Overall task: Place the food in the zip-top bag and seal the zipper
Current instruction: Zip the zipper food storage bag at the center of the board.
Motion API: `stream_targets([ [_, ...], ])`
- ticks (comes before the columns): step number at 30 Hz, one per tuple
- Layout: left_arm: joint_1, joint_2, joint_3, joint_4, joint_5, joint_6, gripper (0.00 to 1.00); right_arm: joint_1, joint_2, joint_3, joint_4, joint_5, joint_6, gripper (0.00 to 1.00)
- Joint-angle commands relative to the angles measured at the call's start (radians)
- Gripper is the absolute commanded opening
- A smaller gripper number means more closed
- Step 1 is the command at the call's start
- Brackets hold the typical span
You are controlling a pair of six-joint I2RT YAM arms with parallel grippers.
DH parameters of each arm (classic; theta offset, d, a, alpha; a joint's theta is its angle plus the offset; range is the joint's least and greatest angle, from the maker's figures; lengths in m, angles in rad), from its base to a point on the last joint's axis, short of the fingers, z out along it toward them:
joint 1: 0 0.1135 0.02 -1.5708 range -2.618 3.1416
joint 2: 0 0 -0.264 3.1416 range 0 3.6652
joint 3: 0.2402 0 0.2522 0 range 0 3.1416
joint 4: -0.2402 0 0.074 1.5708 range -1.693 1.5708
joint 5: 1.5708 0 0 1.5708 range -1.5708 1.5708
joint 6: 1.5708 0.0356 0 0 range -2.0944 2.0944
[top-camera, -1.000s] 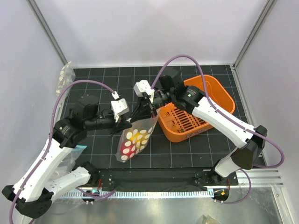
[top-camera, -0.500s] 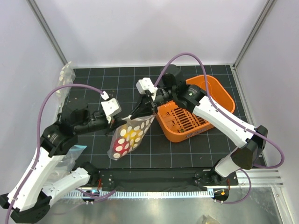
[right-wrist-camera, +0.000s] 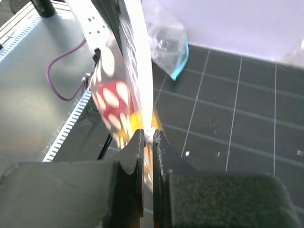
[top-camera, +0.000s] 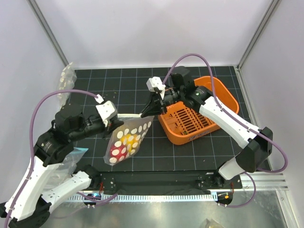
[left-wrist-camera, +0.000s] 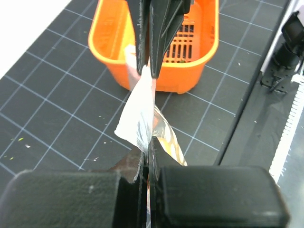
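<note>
zip-top bag (top-camera: 127,140) held above counter (top-camera: 190,152) centre, red and yellow food (top-camera: 115,152) inside, left pincer (top-camera: 115,125) clamped on its 11 o'clock corner, right pincer (top-camera: 144,114) clamped at 1 o'clock, orange basket (top-camera: 223,99) at 3 o'clock

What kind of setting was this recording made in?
Probably a lab robot test cell, not a home: plain white enclosure walls, a black gridded mat, and only props on it, a dotted zip-top bag and an orange basket.
</note>
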Motion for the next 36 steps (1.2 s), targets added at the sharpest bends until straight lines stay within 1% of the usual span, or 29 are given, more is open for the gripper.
stream_targets([
  [1, 0.002, -0.051, 0.052, 0.061, -0.06, -0.02, 0.0, -0.064, -0.045, -0.052, -0.03, 0.041, -0.019, 0.01],
  [4, 0.002, -0.077, 0.035, 0.1, -0.128, -0.032, 0.0, -0.093, -0.068, -0.09, -0.036, 0.041, -0.021, 0.01],
  [8, 0.002, -0.119, 0.011, 0.144, -0.252, -0.035, 0.0, -0.125, -0.097, -0.132, -0.047, 0.045, -0.027, 0.01],
  [15, 0.002, -0.139, -0.002, 0.158, -0.361, -0.028, 0.0, -0.166, -0.125, -0.159, -0.113, 0.07, -0.067, 0.01],
  [20, 0.002, -0.153, -0.018, 0.172, -0.379, -0.032, 0.0, -0.179, -0.151, -0.192, -0.13, 0.086, -0.073, 0.01],
  [21, 0.002, -0.157, -0.02, 0.172, -0.416, -0.035, 0.0, -0.18, -0.157, -0.195, -0.136, 0.097, -0.076, 0.01],
  [28, 0.002, -0.173, -0.035, 0.179, -0.461, -0.043, 0.0, -0.208, -0.185, -0.224, -0.162, 0.119, -0.095, 0.01],
  [33, 0.002, -0.174, -0.048, 0.181, -0.438, -0.048, 0.0, -0.214, -0.188, -0.219, -0.157, 0.114, -0.081, 0.01],
  [36, 0.002, -0.165, -0.063, 0.181, -0.41, -0.057, 0.0, -0.214, -0.177, -0.189, -0.125, 0.114, -0.009, 0.01],
])
